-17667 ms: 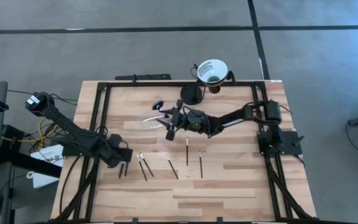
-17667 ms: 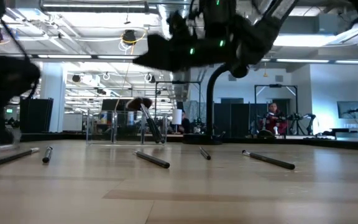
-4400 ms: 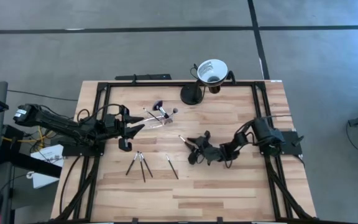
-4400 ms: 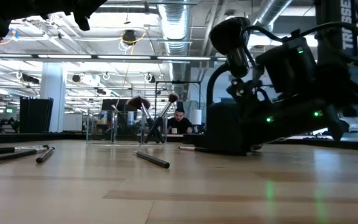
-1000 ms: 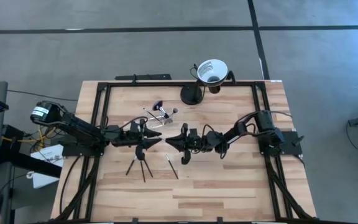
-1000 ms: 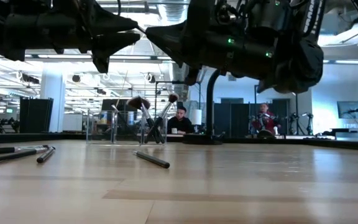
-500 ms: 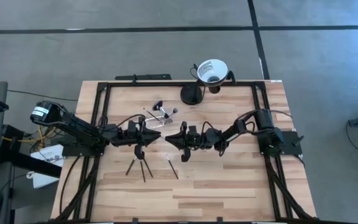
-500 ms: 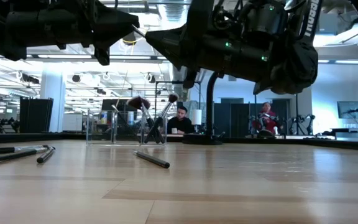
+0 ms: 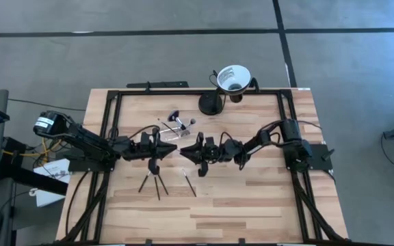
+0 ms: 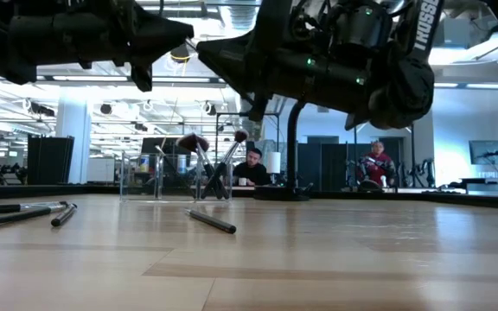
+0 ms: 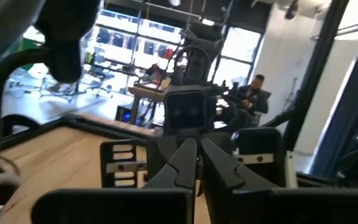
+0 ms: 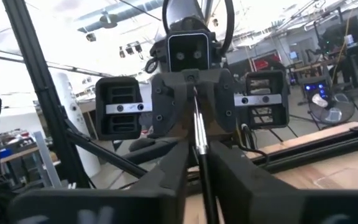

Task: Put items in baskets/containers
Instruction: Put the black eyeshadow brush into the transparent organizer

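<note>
Above the table's middle my two grippers meet tip to tip over one thin dark brush (image 12: pixel 199 134). My left gripper (image 9: pixel 175 152), reaching in from the left, is shut on the brush's far end. My right gripper (image 9: pixel 183 152) comes from the right. Its fingers (image 12: pixel 169 177) stand slightly apart on either side of the handle, and I cannot tell whether they touch it. The clear holder (image 9: pixel 172 131) sits behind them with several brushes (image 10: pixel 199 147) leaning in it. Several more brushes (image 9: pixel 154 182) lie flat on the wood near the front. My left gripper pinches one end of the brush's handle (image 12: pixel 195 98) between its two fingers. They come level from the table's left side and lie along the brush. The brush is lifted clear of the table, roughly level, and runs on between my right gripper's fingers.
A white funnel cup (image 9: pixel 232 76) on a black stand (image 9: pixel 211 104) rises at the far edge, behind the holder. A black frame (image 9: pixel 115 109) borders the table. Four loose brushes lie below the grippers. People sit in the room beyond.
My left gripper's fingers, spread wide a second ago, have shut on the end of the brush that my right gripper holds out. Both arms have moved to meet above the table's middle and the brush is now clear of the table.
</note>
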Available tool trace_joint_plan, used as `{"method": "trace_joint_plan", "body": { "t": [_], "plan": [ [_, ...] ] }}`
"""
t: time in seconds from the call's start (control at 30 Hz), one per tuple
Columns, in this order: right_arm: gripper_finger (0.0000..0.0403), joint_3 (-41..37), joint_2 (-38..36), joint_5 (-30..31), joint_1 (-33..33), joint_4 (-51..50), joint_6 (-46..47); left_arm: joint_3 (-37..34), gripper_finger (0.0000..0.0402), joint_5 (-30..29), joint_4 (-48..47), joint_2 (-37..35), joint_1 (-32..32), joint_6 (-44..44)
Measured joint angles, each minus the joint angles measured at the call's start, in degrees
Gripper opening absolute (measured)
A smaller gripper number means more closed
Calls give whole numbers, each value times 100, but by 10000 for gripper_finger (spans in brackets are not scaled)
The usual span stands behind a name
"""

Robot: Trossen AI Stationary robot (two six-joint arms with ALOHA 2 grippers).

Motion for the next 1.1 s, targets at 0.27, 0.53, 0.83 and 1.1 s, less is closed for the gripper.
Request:
{"method": "trace_joint_plan", "body": {
  "t": [0.27,0.53,0.83,1.1],
  "plan": [
    [155,-192,-3,466,-300,-135,-736,0,9,-324,-18,-2,111,-32],
    [217,-677,-164,612,-406,-89,-946,-4,9,-351,-547,-830,172,99],
    [226,-1162,-532,620,-212,-149,-1050,-4,9,-583,-3086,-2621,944,191],
    [218,-1167,-501,602,-81,-286,-1044,-4,9,-519,-4718,-3226,1785,117]
  ]
}}
